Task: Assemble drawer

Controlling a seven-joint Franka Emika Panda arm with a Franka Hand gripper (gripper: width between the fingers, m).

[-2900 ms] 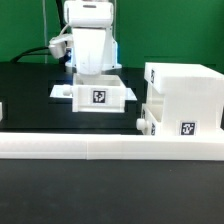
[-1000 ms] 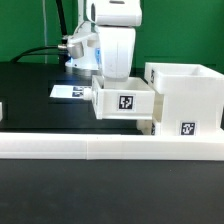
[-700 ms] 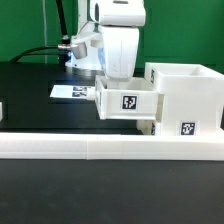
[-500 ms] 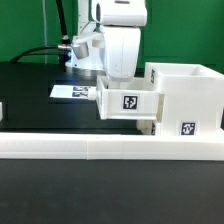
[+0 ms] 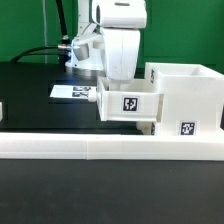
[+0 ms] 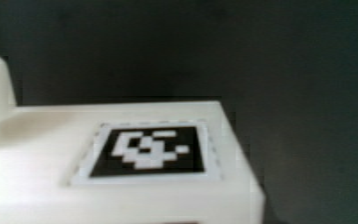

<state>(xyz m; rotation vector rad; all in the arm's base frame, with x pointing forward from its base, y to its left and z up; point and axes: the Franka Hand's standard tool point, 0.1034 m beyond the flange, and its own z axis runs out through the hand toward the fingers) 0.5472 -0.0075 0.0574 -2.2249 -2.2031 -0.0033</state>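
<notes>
Meanwhile, the small shallow white plastic tray (image 5: pixel 127 101) with a black-and-white square tag on its face hangs off the table under the white robot gripper (image 5: pixel 118 72), its far end touching the open side of the large white box housing (image 5: pixel 184 98) on the exterior view's right. The fingers clamp the tray's wall. Behind lies the flat marker board (image 5: pixel 72 92); in front runs the long low white rail (image 5: pixel 110 147).
</notes>
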